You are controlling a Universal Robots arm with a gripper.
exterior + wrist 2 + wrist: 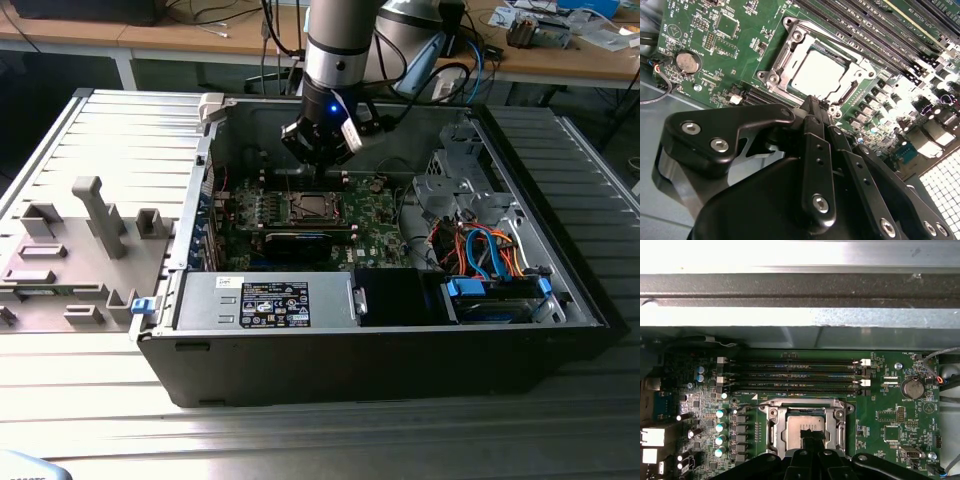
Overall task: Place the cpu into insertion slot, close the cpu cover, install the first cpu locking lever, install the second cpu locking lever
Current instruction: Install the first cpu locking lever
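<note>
Open computer case (560, 290) on slatted bench, tool (816, 101) seemingly pinched together above seated cpu (822, 74), memory slots (790, 375) beside.

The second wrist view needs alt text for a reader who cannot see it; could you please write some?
The black tool hangs just above the edge of the insertion slot on a green motherboard, with the silver-topped cpu seated inside and the cpu cover framing it. Long memory slots run beside the socket, and a coin battery sits farther off.
</note>
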